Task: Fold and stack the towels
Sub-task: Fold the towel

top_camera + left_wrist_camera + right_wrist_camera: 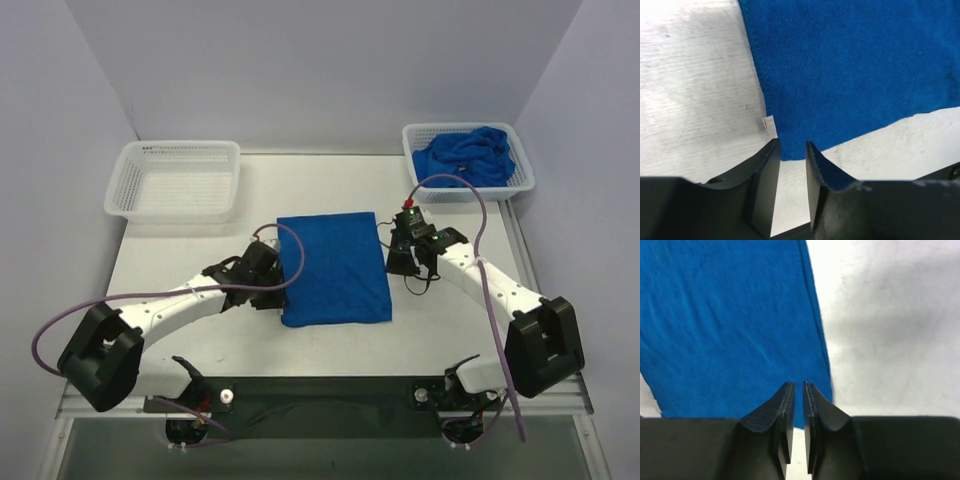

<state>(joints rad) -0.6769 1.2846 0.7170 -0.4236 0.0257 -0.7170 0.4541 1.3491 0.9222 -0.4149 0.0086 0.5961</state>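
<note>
Your folded towel lies flat in the middle of the desk, a neat blue rectangle with its long sides running away from you. Your two arms flank it, one at each long side.

Your left hand sits low at the towel's left edge, close to the near corner. Its fingers stand apart with a modest gap between them, and nothing is clamped there: in the wrist view the gap shows bare desk, and the towel's corner reaches just to the fingertips. You cannot tell from these views whether the tips actually touch the cloth. A small white label sticks out of the towel's edge just ahead of the left finger.

Your right hand is at the towel's right edge, about halfway along it. Its fingers are only a thin slit apart and hold nothing. The towel's edge runs just ahead of the tips, with blue cloth to one side and bare desk to the other.

The heap of towels lies crumpled in the white basket at the far right corner. A second white basket stands at the far left corner, well apart from both hands.
</note>
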